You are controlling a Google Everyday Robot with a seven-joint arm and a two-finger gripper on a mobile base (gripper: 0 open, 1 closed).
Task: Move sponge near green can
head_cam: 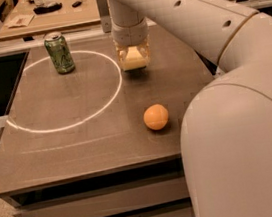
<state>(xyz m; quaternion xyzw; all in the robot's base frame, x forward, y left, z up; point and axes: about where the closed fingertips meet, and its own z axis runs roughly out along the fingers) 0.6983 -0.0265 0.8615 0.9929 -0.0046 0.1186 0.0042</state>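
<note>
- your gripper (134, 64) has its jaws pinched on the sponge (133, 56), one finger on each side, open only as wide as the block.
- it comes straight down from above, probably so you can slide or carry it sideways.
- the green can (59, 53) stands upright well off to the left, so the sponge isn't near it yet.
- the orange ball (156, 117) sits toward the table (79, 138) front, clear of that path.

The grey-brown table (57, 157) bears a white ring (119, 75). From the tabletop's middle, the green can (59, 53) stands upright at 11 o'clock and an orange (156, 117) at 4 o'clock. At 1 o'clock the gripper (134, 61) clasps the sponge (133, 56), which is just above the surface.
</note>
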